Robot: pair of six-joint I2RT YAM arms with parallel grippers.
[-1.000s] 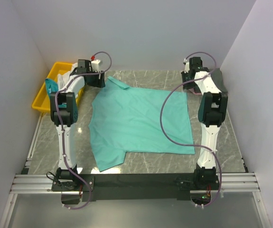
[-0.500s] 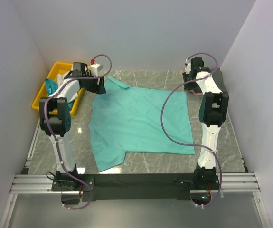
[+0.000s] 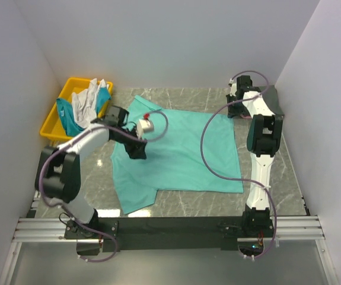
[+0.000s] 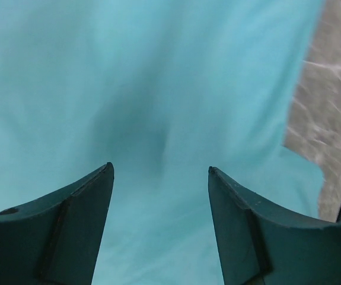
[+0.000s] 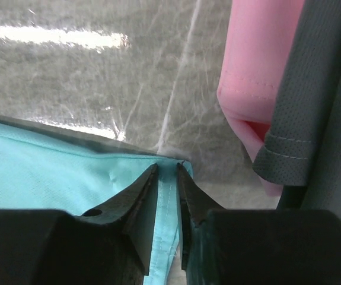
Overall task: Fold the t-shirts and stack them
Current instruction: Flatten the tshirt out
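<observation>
The sea-green shirt [image 3: 176,148] lies spread out flat in the middle of the table [image 3: 188,205]. Its collar points to the far left and one sleeve sticks out at the near left.

The left gripper [image 4: 160,169] is over the left part of the shirt, near the collar side. Its two fingers are spread wide apart and there is nothing between them. The left wrist view shows only green cloth under it, with a bit of the stone table at the right.

The right gripper [image 5: 167,166] is at the far right corner of the shirt. Its fingers are pressed nearly together and they pinch the edge of the green cloth right at that corner. Just to the right of it are a pink shirt [image 5: 259,53] and a dark grey shirt [image 5: 318,89] (the grey one lies partly over the pink one).

At the far left of the table sits a yellow bin [image 3: 51,127]. A white shirt [image 3: 88,101] and a teal shirt [image 3: 69,119] are bunched up inside it and hang over its rim.
</observation>
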